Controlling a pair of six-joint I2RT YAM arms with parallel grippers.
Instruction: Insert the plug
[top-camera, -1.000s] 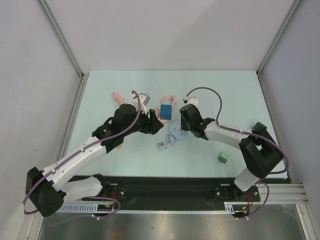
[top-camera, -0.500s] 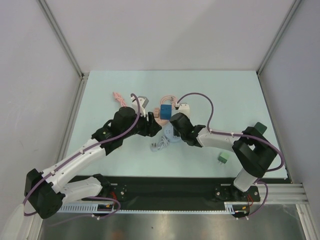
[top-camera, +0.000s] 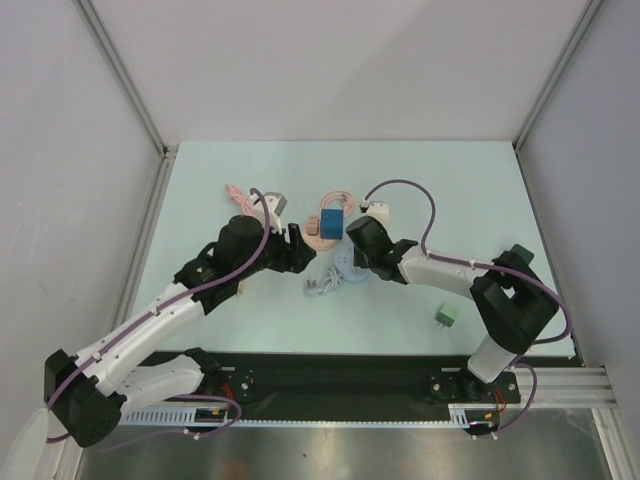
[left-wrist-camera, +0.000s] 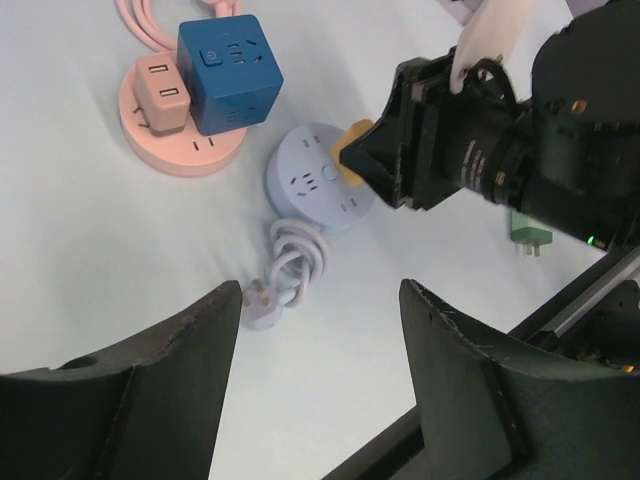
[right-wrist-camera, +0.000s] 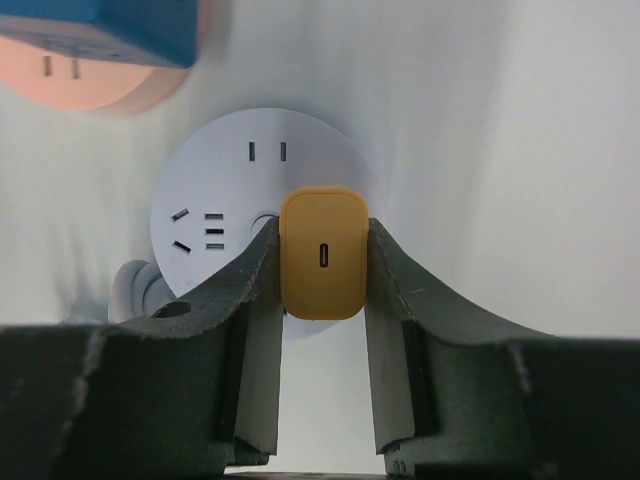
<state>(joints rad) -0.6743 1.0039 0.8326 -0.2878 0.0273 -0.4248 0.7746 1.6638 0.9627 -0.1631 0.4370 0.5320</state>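
- The right gripper (right-wrist-camera: 322, 238) pinches the orange plug (right-wrist-camera: 322, 272) between its two fingers, one on each side of the plug, whose back face with a small port looks at the wrist camera.
- The plug sits over the round pale-blue socket (right-wrist-camera: 225, 175), covering the lower right part of its face. Whether its pins touch the face cannot be told.
- A two-slot outlet above the plug and a slotted outlet to its left show uncovered on the socket face.
- The socket's white cord (left-wrist-camera: 292, 262) lies coiled just beside it on the near-left side, its end plug loose on the table (top-camera: 450, 200).
- A pink round base (left-wrist-camera: 175, 152) stands just beside the socket, carrying a blue cube (left-wrist-camera: 230, 72) and a pink adapter (left-wrist-camera: 160, 92) side by side.
- The left gripper (left-wrist-camera: 320, 290) hangs spread wide with nothing between its fingers, above the table near the coiled cord.
- A green adapter (top-camera: 447, 316) lies well apart, by the right arm.
- A pink cable (top-camera: 236, 193) lies beyond the left arm.
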